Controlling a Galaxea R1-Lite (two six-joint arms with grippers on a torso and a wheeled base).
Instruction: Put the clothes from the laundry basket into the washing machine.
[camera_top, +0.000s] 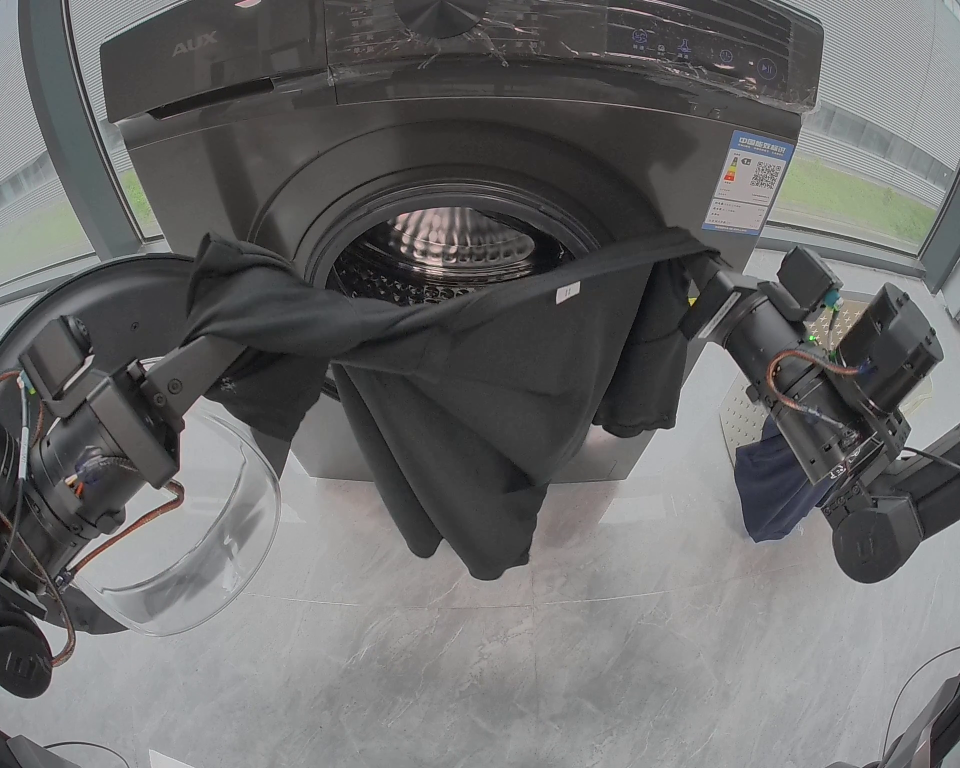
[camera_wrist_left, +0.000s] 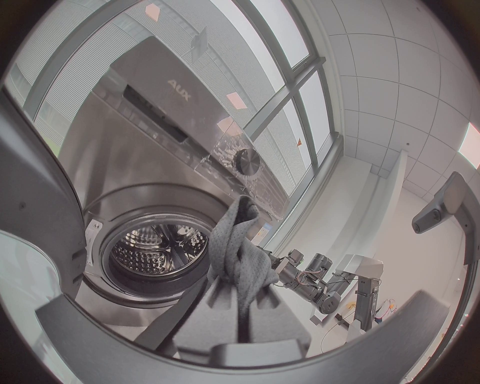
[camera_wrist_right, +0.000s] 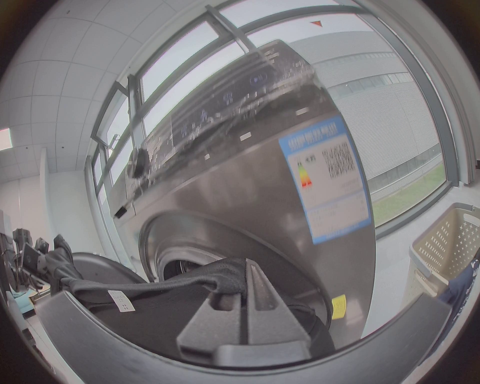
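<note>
A dark grey garment (camera_top: 480, 400) hangs stretched across the front of the washing machine (camera_top: 520, 150), across the lower part of its open drum (camera_top: 445, 250). My left gripper (camera_top: 215, 350) is shut on the garment's left end, a bunch of cloth (camera_wrist_left: 240, 250) pinched between its fingers. At the right, my right gripper (camera_top: 700, 275) is shut on the other end, the fabric (camera_wrist_right: 220, 277) drawn taut from its tip. Most of the garment droops in folds toward the floor. The laundry basket (camera_top: 850, 330) stands right of the machine behind my right arm, a dark blue cloth (camera_top: 775, 490) hanging over its side.
The machine's round door (camera_top: 180, 520) is swung open to the left, behind my left arm. Grey tiled floor (camera_top: 500, 660) lies in front. Windows run behind the machine. The basket (camera_wrist_right: 445, 245) shows beige and perforated in the right wrist view.
</note>
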